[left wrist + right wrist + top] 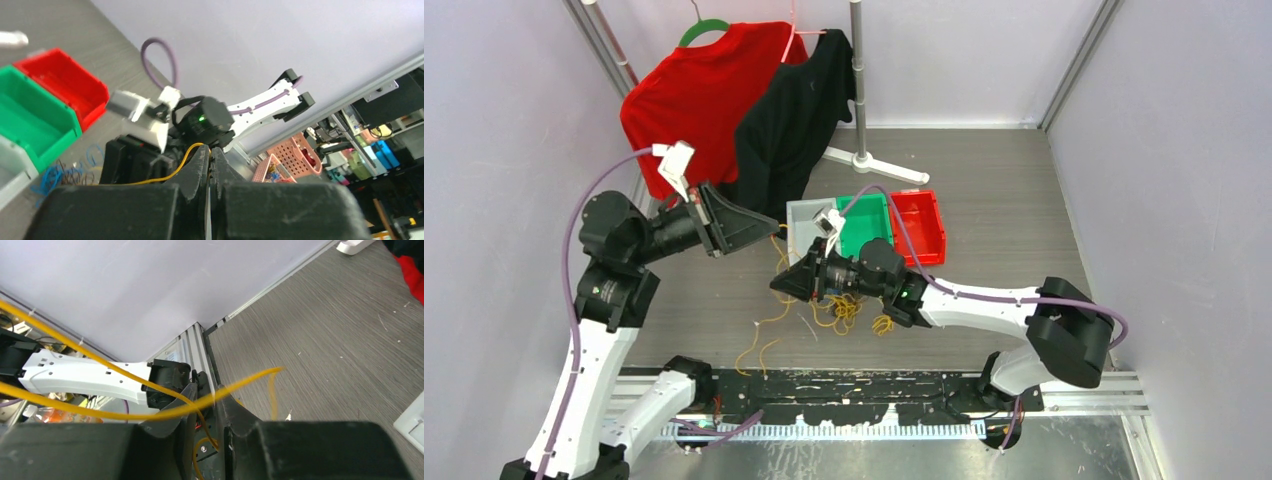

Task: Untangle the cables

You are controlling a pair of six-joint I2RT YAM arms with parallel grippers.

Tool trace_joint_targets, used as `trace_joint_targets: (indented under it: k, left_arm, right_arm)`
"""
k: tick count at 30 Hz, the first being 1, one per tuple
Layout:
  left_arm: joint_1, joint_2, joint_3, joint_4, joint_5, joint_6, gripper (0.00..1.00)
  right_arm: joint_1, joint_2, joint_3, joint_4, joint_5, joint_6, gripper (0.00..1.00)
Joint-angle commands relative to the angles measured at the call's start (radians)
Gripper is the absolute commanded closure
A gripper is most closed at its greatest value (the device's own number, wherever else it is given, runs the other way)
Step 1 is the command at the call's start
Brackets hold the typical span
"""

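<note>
White arm links [594, 370] w/ black joints [614, 235], lilac hoses [572, 240], black fingers [196, 172]; green LED [201, 119], rt wrist.

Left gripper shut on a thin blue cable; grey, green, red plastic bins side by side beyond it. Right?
Wrong colour: the thin cable that the left gripper is shut on is yellow-orange, not blue; both wrist views show it. The grey plastic bin, green plastic bin and red plastic bin do sit side by side.
</note>
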Motion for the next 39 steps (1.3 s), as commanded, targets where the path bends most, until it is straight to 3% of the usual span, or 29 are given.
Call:
trace_joint_targets:
  k: [1, 10, 23, 30, 33, 39]
  left_arm:
    - [0.005, 0.015, 0.145, 0.109, 0.026, 0.048, 1.0]
    - [0.004, 0.077, 0.368, 0.141, -0.045, 0.127, 1.0]
    - [0.004, 0.224, 0.774, 0.124, -0.219, 0.4, 1.0]
    - [0.004, 0.325, 0.982, 0.116, -0.252, 0.479, 1.0]
    - [0.004, 0.345, 1.008, 0.099, -0.229, 0.49, 1.0]
    - [0.004, 0.39, 1.103, 0.173, -0.265, 0.612, 1.0]
  right_arm:
    - [-0.034, 0.014, -0.024, 0.102, 0.003, 0.057, 0.75]
    - [-0.063, 0.041, -0.111, 0.155, 0.016, 0.107, 0.75]
    - [-0.063, 0.111, -0.202, 0.16, 0.079, 0.168, 0.71]
    - [-0.062, 0.139, -0.208, 0.085, 0.142, 0.182, 0.65]
    - [-0.062, 0.097, -0.212, 0.066, 0.161, 0.168, 0.58]
    - [-0.062, 0.046, -0.193, -0.063, 0.187, 0.1, 0.54]
